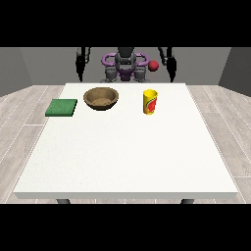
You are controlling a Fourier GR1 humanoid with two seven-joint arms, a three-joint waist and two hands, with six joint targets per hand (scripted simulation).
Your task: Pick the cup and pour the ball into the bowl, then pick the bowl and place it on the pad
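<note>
On the white table, in the front view, a yellow cup with a red mark stands upright toward the far edge, right of centre; a brown bowl sits well apart to its left, and a green pad lies flat further left, near the table's side. A red ball is in the air above the cup, not inside the cup as far as can be seen. The hand at the view's left and the hand at the view's right hang at the robot's sides behind the far edge, touching nothing; how their fingers lie I cannot tell. The cup looks light, stiff and smooth, so likely slippery; taking it round its middle wall seems best. The bowl seems rigid and best taken by its rim.
</note>
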